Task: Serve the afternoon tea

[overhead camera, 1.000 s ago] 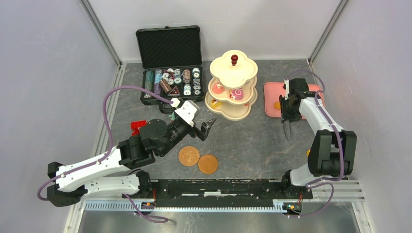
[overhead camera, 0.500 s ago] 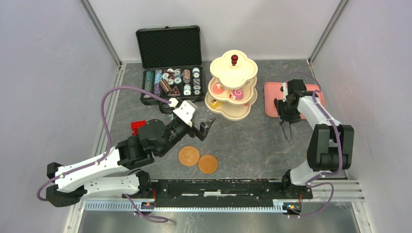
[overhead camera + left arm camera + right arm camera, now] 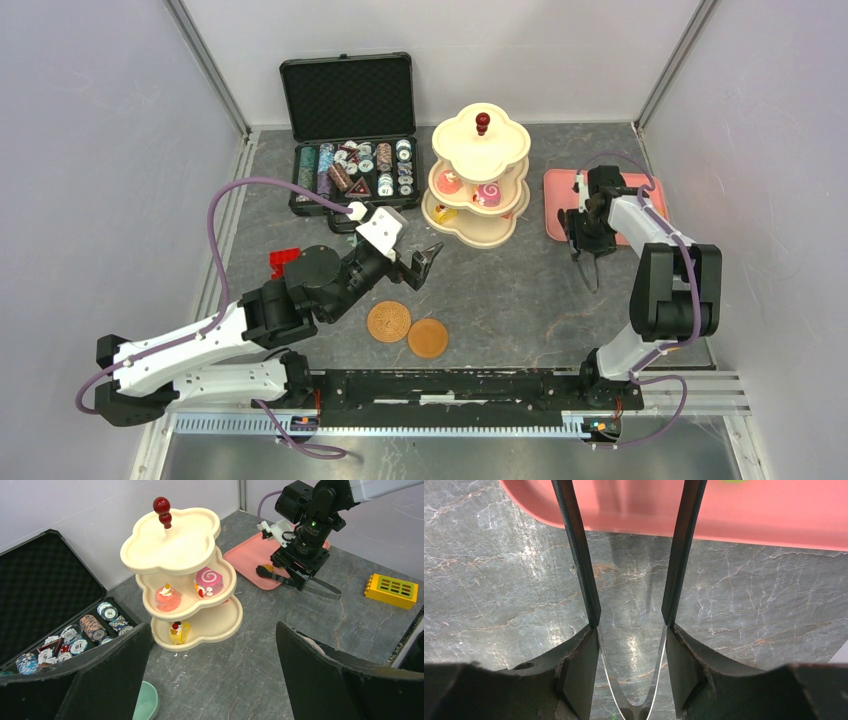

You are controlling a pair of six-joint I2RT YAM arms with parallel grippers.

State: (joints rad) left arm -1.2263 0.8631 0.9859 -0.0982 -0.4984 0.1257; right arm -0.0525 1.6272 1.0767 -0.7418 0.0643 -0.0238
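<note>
Looking at my right arm, I see it folded, elbow high at the right edge, forearm reaching far and wrist bent down. Its claw [image 3: 584, 230] grips tongs [image 3: 579, 555] by both arms, jaws partly apart, the tong tips at the near-left edge of the pink tray [image 3: 556, 190].

My left arm stretches high from near left toward the middle. Its claw [image 3: 210, 680] is spread wide and empty, aimed at the stand [image 3: 185, 540], which sits far centre with pastries [image 3: 166, 596] on its lower tiers. Two saucers [image 3: 389, 321] lie touching near centre. A teal cup [image 3: 145, 705] sits under the left claw.
</note>
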